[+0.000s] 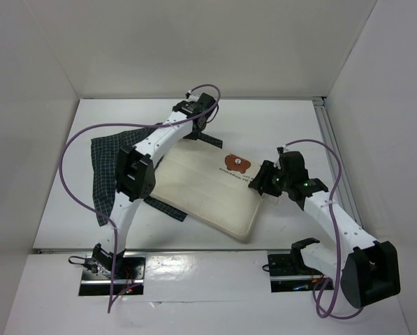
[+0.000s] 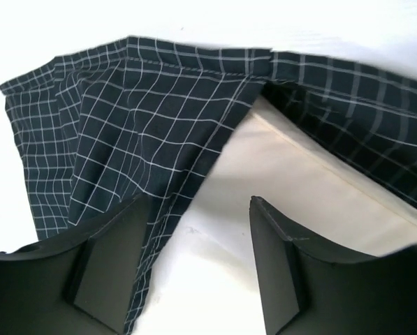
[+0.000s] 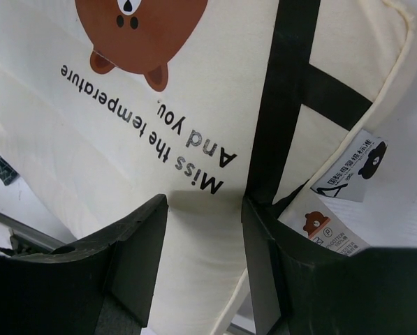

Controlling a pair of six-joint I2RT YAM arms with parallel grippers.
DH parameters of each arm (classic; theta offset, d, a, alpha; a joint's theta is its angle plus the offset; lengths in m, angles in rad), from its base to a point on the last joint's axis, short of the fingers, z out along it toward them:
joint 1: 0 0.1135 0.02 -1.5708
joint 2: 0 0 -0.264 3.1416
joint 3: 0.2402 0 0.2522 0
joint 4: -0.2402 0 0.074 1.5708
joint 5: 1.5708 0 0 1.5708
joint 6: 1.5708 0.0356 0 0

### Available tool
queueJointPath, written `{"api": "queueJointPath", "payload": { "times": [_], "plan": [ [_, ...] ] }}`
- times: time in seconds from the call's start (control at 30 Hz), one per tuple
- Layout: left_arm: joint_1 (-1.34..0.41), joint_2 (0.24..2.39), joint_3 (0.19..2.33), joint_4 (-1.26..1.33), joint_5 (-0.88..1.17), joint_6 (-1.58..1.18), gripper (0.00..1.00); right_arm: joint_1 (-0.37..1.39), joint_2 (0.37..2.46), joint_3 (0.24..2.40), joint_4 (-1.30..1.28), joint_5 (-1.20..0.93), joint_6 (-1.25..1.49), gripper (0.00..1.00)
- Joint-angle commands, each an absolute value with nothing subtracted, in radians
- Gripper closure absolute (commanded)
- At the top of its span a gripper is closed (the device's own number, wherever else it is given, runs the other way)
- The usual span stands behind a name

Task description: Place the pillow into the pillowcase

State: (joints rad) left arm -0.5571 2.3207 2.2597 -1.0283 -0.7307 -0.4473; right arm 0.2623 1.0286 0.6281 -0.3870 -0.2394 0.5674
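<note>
Where your left gripper (image 2: 198, 204) hangs over the far end of the pillow (image 2: 299, 188), its jaws stand wide apart with nothing between them. The pillowcase (image 2: 124, 118) lies just past the fingertips. The pillow's corner goes in under that checked cloth, and the cloth edge runs down beside the left finger.

Your right gripper (image 3: 202, 202) is at the pillow's right edge, jaws part-way apart. The pillow's edge sits in the gap, right by the black lettering (image 3: 149, 132). I can't tell if the pads actually press it. The side tag (image 3: 355, 167) is just right of the right finger, and the bear print (image 3: 142, 28) is beyond the tips.

From overhead, the pillow lies flat and diagonal mid-table, between the two arms. The pillowcase is spread to its left, partly under the left arm, with a strip along the far edge and a bit showing at the near-left edge. Most of the pillow is outside the case.

The table (image 1: 278, 125) is white. White walls (image 1: 194, 42) close three sides, a metal rail (image 1: 332, 150) runs along the right edge, and purple cables (image 1: 61, 169) loop off both arms.
</note>
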Motion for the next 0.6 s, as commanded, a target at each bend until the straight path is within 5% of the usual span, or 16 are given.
{"api": "queueJointPath", "payload": {
  "times": [0.0,0.37,0.57],
  "plan": [
    [-0.551,2.345,2.223,-1.025,-0.808,-0.468,0.29,0.270,0.997,0.658,-0.393,-0.227,0.554,0.45],
    [-0.502,2.385,2.210,-1.003,-0.851,-0.449,0.50,0.270,0.997,0.649,-0.402,-0.227,0.554,0.45],
    [-0.492,2.396,2.244,-1.003,-0.851,-0.437,0.82,0.270,0.997,0.640,-0.411,-0.218,0.554,0.51]
  ]
}}
